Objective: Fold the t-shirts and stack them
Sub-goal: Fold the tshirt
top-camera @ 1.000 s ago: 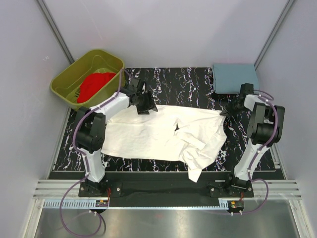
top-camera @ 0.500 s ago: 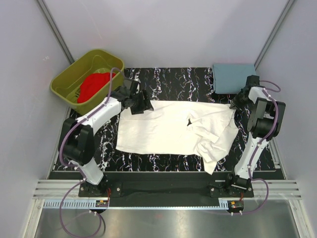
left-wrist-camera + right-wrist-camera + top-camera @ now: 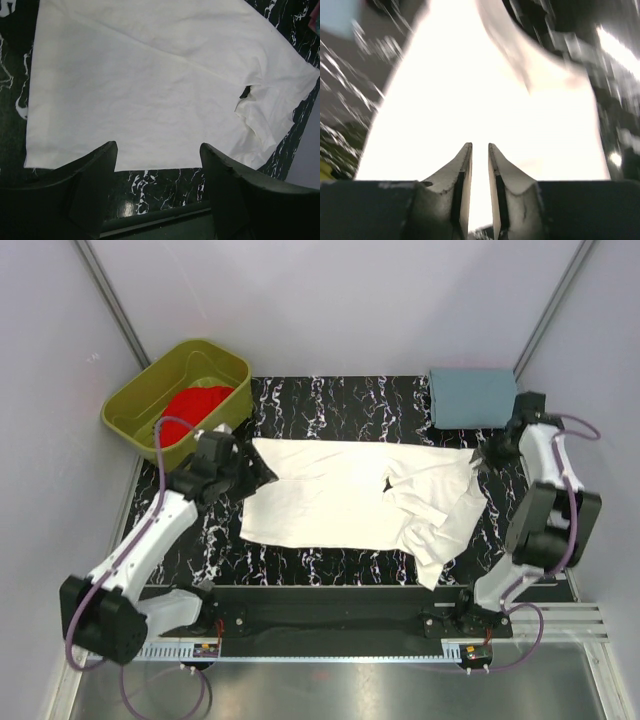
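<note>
Since half a second ago the left arm has swung back from the far edge, its elbow now low on the left, and the left gripper (image 3: 260, 473) has come off the cloth to sit just beside the left edge of the white t-shirt (image 3: 330, 495). The left wrist view shows its fingers (image 3: 90, 170) spread wide with nothing between them, hanging above the shirt's near hem. The right arm has reached further right. The right gripper (image 3: 484, 454) sits at the shirt's far right corner, and the shirt has been drawn that way, lying wider and flatter than before. In the blurred right wrist view its fingers (image 3: 462, 170) are nearly together, with white cloth filling the frame beyond them, but it is opening and has let go of that corner. The shirt lies across the middle of the table (image 3: 330, 400), smooth on its left half and bunched into folds on the right. A small dark spot (image 3: 386, 484) shows near its centre. The red t-shirt (image 3: 190, 408) is crumpled inside the green tub (image 3: 130, 405) at the far left corner. The tabletop is black with white marbling. A folded blue-grey cloth (image 3: 472, 397) rests at its far right corner, near the right gripper. Pale grey walls (image 3: 330, 300) close in the space, and a metal rail (image 3: 330, 640) runs along the near edge.
</note>
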Motion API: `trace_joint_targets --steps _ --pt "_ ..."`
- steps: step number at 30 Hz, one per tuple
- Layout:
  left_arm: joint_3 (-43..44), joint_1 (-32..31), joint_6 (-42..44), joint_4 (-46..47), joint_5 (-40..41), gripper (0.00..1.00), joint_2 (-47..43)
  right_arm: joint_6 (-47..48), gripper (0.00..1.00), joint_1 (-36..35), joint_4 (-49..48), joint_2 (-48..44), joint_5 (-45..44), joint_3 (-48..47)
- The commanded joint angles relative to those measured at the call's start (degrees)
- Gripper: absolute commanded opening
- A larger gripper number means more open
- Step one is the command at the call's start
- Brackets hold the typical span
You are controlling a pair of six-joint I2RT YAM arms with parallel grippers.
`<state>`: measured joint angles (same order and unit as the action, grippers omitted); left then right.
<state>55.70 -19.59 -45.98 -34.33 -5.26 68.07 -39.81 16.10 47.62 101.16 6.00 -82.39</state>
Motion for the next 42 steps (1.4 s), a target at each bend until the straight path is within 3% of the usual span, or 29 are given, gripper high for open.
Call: trace_joint_targets --steps 1,5,9,11,13,16,21,24,30,36,42 --pt "-3.57 3.4 -5.87 -2.24 0.87 0.74 -6.45 -7.12 0.27 -3.16 7.84 -13.83 1.48 11.26" --pt "-9.1 6.06 -5.18 -1.45 -2.74 0.74 -11.46 -8.08 0.32 -13.96 11.96 -24.68 -1.6 19.96" --pt "-14.03 6.15 -4.39 0.57 -3.18 0.74 -15.69 -4.14 0.38 -15.75 11.36 -33.9 -1.77 27.44" --pt "-15.53 6.15 -4.73 -0.55 -2.74 0.74 -15.87 -7.19 0.39 -15.75 15.19 -36.03 -3.89 31.48" --pt "-17.72 6.15 -7.79 -2.31 -1.44 0.74 -15.69 -12.0 0.35 -19.68 15.93 -38.14 0.22 34.12" --pt "-20.19 6.24 -13.43 -3.21 -1.32 0.74 -13.76 -22.74 0.36 -28.65 17.07 -43.14 -4.04 38.0" --pt "-21.77 6.15 -14.66 1.89 -3.53 0.74 -10.59 -31.62 0.41 -29.11 19.44 -48.86 -5.74 41.78" --pt "-21.86 6.15 -14.32 2.07 -0.82 0.75 -9.8 -35.75 0.43 -29.11 19.44 -49.4 -7.39 42.31" --pt "-23.27 6.15 -14.14 5.05 -2.13 0.74 -7.78 -37.79 0.43 -29.28 18.48 -50.27 -7.75 45.38" --pt "-25.47 6.15 -12.48 9.97 -3.97 0.74 -5.85 -36.65 0.45 -29.28 6.62 -58.51 -8.27 53.2" --pt "-24.32 6.15 -11.86 8.22 -0.9 0.75 -4.26 -38.84 0.47 -29.37 7.67 -65.21 -9.69 56.99"
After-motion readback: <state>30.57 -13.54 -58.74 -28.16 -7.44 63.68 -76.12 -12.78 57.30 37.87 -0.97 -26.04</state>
